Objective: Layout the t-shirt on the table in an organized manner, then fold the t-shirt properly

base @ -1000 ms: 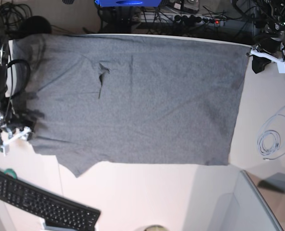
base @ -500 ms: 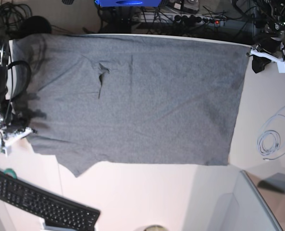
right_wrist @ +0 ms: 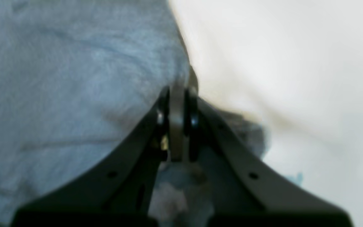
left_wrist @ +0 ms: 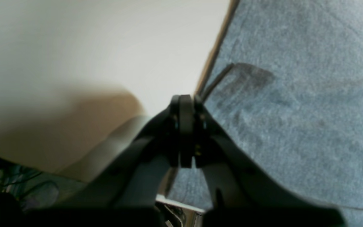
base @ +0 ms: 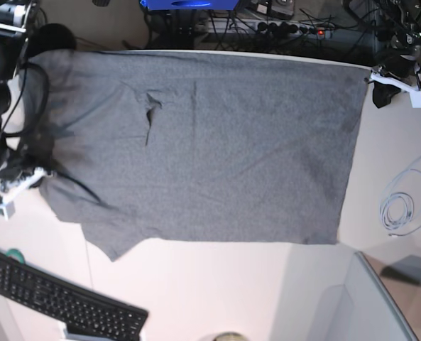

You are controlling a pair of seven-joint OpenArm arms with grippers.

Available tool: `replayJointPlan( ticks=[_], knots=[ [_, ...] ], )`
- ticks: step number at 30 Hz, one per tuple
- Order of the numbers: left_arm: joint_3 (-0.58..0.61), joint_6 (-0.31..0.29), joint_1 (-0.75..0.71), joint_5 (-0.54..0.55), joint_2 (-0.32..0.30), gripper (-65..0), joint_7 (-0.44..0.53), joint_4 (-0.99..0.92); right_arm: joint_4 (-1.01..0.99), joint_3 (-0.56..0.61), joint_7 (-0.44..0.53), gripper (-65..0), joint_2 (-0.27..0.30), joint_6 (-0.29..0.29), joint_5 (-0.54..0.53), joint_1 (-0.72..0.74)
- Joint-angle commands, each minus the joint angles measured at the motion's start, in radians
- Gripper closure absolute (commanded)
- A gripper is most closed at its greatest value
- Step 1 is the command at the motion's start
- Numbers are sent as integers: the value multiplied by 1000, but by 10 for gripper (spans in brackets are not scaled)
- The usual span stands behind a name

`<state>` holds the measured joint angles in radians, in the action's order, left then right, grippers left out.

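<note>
One t-shirt [base: 203, 149] lay spread across one white table [base: 217, 284], reaching from the far edge almost to the middle of the near half. Two grippers stood at its opposite ends. One black keyboard [base: 57, 298] sat at the near left corner, and one coil of pale cable [base: 398, 209] lay on the bare top at the right.

The t-shirt was a soft heather-grey knit, roughly rectangular, with a short dark crease left of centre and a sleeve corner jutting toward the near left. The table was smooth and matte.

The right gripper [right_wrist: 178, 94], at the scene's left, had its black jaws pressed together on the t-shirt's left edge, with a thin fold of grey cloth between them. The left gripper [left_wrist: 186, 104], at the far right corner, had its jaws together; whether cloth lay between them could not be told.

A second before, the right gripper's jaws had stood apart. Since then, the cloth's left edge had been drawn up into diagonal ridges near the pinch.
</note>
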<state>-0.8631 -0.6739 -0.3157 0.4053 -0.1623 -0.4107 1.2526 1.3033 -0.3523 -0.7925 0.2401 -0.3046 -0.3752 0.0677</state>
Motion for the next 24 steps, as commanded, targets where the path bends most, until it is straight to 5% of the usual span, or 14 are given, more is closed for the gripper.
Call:
replayJointPlan(
  ticks=[1,12,20,24],
  knots=[
    [-5,-5,2,17,-16,0,19,19,66,-23,-11,-8,5,-6,-11,-9],
    [-2,-5,8,14,-30,0,19,16,197,-63,-179,-20,-132,-1,-11,-131],
    [-5,-5,6,19,-52,0,19,11,345,-61,-244,-318,-127,-1,-9,-78],
    [-5,-5,6,19,-52,0,19,16,49,-61,-227,-363,-86,-5,-5,123]
  ],
)
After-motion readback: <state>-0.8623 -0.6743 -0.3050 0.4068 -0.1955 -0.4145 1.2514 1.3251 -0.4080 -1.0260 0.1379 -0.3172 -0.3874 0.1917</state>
